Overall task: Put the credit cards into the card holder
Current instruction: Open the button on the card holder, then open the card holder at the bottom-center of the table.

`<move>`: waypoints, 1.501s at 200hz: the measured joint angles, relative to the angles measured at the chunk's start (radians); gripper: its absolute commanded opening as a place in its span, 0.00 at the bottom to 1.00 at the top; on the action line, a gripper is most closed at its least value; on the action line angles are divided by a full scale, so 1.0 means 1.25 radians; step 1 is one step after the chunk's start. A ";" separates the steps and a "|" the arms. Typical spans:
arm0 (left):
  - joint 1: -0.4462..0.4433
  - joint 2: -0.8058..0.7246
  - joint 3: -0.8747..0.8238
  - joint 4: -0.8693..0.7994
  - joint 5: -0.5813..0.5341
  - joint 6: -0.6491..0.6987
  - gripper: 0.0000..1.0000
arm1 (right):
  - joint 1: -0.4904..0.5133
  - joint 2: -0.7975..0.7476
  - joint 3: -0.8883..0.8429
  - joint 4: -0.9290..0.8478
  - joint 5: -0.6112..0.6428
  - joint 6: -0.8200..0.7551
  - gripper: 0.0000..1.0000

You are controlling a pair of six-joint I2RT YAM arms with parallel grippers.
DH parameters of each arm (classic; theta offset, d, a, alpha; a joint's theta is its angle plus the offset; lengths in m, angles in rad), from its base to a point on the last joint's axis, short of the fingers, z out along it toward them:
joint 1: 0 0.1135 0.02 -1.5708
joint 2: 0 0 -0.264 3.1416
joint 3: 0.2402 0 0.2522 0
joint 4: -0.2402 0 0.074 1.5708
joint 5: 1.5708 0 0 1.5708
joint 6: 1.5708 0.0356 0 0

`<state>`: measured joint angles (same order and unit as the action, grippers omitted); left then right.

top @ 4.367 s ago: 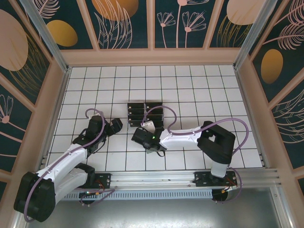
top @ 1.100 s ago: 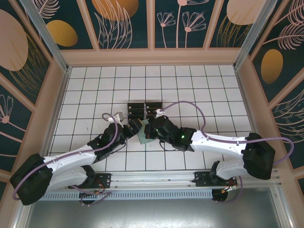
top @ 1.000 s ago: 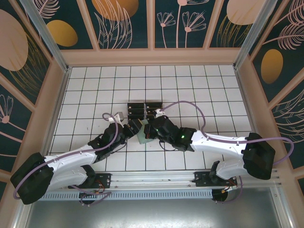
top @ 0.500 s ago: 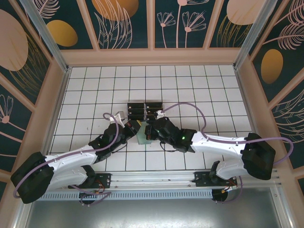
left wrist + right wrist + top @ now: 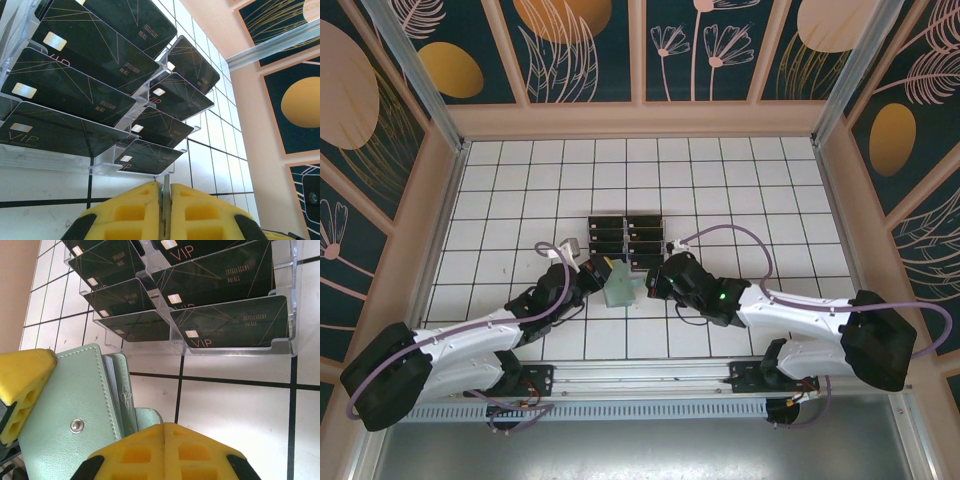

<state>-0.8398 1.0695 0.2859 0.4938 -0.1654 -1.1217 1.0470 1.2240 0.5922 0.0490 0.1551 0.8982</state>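
Where the two arms meet near the middle of the white gridded table (image 5: 740, 190), the card holder (image 5: 618, 290) sits between the two grippers, just on the near side of the clear acrylic rack (image 5: 625, 238).

The left gripper (image 5: 594, 272) is closed on the left edge of the card holder. In the left wrist view its yellow pads (image 5: 135, 210) are pressed onto a thin pale sliver.

The right gripper (image 5: 656, 283) stands just right of the card holder, with its yellow fingertips (image 5: 200, 445) pressed together and nothing between them.

The card holder (image 5: 75, 400) is sage green, its snap stud (image 5: 76, 425) facing up. It is held up off the table.

The credit cards (image 5: 225, 325) stand tilted in the two columns of rack slots, dark with "VIP" lettering.
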 measured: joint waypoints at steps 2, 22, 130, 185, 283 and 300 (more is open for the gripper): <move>0.000 0.001 0.000 0.000 0.000 0.002 0.00 | 0.000 0.000 -0.001 0.000 0.000 0.000 0.00; 0.000 0.011 0.000 -0.006 0.007 0.013 0.00 | 0.000 0.000 -0.016 0.010 -0.008 0.002 0.00; 0.000 0.068 0.005 -0.164 -0.001 0.077 0.64 | 0.002 -0.009 -0.150 0.096 -0.042 0.031 0.00; 0.000 0.045 0.081 -0.263 -0.021 0.143 0.71 | 0.008 -0.054 -0.155 0.131 -0.063 0.044 0.00; -0.001 0.139 0.161 -0.273 0.052 0.182 0.79 | 0.020 -0.054 -0.102 0.150 -0.081 0.041 0.00; -0.006 0.148 0.161 -0.273 0.060 0.184 0.79 | 0.021 -0.054 -0.102 0.150 -0.081 0.041 0.00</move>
<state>-0.8471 1.2545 0.4877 0.1532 -0.0902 -0.8917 1.0733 1.1561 0.4648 0.2363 0.0540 0.9493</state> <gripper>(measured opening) 0.792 0.044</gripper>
